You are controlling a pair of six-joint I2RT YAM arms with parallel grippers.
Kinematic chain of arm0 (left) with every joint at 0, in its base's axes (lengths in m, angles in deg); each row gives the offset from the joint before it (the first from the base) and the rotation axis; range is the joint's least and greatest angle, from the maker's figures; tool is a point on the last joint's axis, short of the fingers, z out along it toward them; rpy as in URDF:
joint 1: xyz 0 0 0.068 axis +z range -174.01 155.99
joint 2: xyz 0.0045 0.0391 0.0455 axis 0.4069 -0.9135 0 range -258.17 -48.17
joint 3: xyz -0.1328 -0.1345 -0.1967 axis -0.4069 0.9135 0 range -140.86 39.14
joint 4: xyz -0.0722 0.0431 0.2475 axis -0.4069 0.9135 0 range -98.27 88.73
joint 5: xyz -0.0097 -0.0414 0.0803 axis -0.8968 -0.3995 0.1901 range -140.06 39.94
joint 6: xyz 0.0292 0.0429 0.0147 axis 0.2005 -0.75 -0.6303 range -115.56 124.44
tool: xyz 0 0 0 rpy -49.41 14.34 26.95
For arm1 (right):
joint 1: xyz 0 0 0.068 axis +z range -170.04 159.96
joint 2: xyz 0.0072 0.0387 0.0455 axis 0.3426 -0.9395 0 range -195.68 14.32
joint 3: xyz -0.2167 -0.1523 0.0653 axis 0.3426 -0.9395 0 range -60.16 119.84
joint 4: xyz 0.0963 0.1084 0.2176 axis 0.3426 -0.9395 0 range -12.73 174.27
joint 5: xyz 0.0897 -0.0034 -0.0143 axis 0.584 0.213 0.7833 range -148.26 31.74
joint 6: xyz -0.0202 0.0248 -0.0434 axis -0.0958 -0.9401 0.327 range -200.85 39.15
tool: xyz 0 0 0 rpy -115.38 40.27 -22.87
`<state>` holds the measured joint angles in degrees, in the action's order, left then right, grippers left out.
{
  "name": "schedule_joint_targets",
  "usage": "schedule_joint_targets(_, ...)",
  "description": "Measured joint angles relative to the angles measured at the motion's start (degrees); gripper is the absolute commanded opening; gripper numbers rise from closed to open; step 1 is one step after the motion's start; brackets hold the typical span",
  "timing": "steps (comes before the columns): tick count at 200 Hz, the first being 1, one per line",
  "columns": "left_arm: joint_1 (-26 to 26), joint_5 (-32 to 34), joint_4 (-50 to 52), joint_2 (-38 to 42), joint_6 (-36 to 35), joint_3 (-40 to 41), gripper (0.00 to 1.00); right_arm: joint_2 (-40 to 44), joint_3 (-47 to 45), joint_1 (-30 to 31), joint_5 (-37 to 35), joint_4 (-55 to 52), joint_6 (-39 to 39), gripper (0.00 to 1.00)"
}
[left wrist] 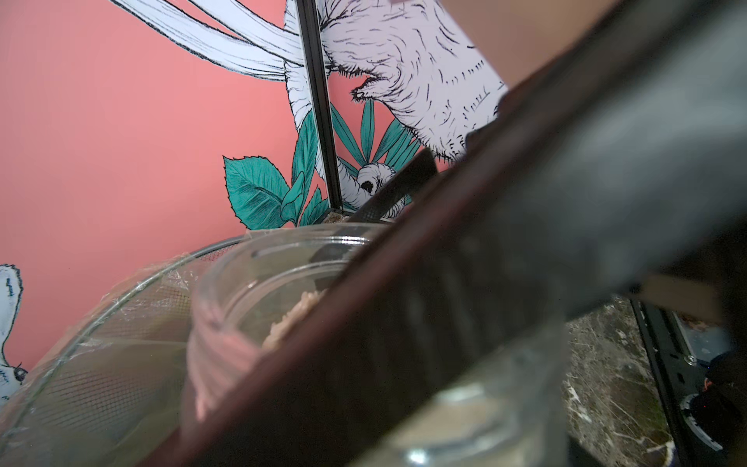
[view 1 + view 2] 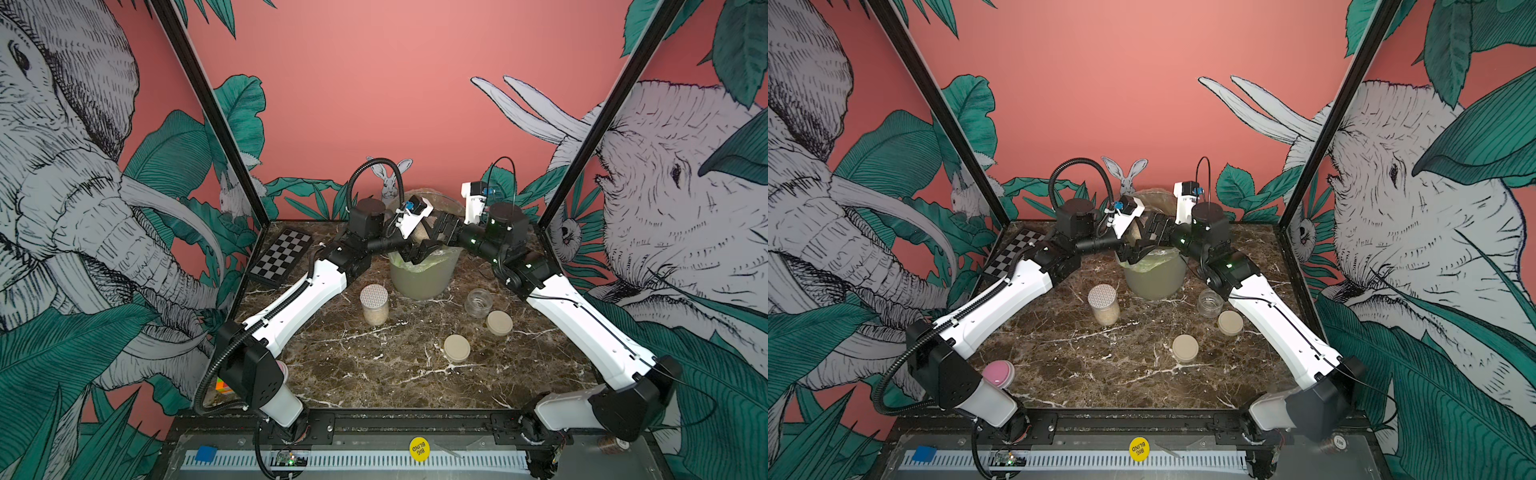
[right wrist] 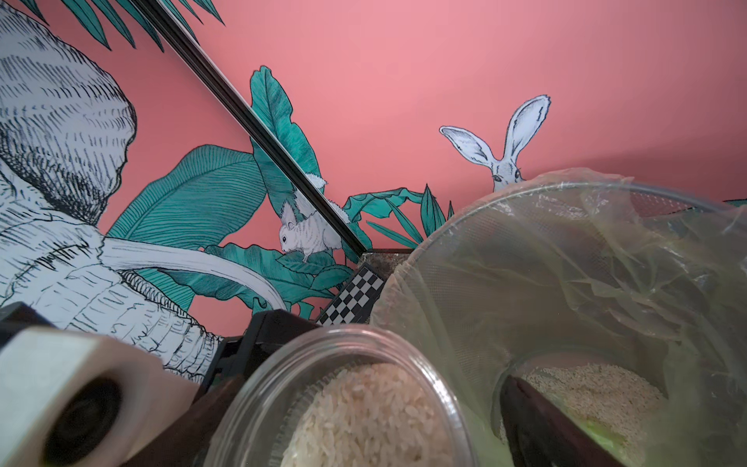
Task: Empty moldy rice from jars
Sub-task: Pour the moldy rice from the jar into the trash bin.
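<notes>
the moldy rice [image 3: 364, 412] sits as a pale, packed mass in a squat jar [image 3: 323, 337] that is lidless and held roughly upright over the bin [image 2: 424, 278] at the far centre of the desk [image 2: 374, 374]. more grains lie in the bottom of the bin's green-tinted bag [image 3: 586, 283].

the left end effector [image 2: 417, 249] is partly closed and clamps this jar by its wall. the right end effector [image 2: 440, 230] is spread wide, nose to nose with it, its fingers either side of the jar's mouth and holding nothing.

the jar looks stiff, smooth and light, so likely slippery. a grip on the side wall below the threaded neck keeps the mouth free. the rice seems caked and may cling rather than pour.

room is tight here: bin rim and loose bag folds just beneath, the wall close behind, two wrists crowded together. the near centre of the desk is open. a lidded tall jar [image 2: 374, 305] with rice stands to the left; an empty jar [image 2: 478, 302] and two lids [image 2: 498, 322] lie to the right, beside the right arm.
</notes>
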<state>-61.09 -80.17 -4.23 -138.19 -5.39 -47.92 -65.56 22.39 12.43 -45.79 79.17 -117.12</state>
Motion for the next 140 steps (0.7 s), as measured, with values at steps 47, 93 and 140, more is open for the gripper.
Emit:
schedule_joint_targets(47,0.1,-0.5,-0.1,-0.3,0.3,0.0,0.00,-0.5,0.2,0.0,0.3,0.2,0.6,0.89)
schedule_joint_targets(93,0.2,-0.5,-0.1,-0.3,0.7,0.0,0.00,-1.2,0.8,0.0,0.9,0.2,0.8,0.89)
schedule_joint_targets(140,0.3,-0.6,-0.1,-0.6,1.0,0.0,0.00,-1.7,0.8,0.0,1.7,0.2,1.2,0.68)
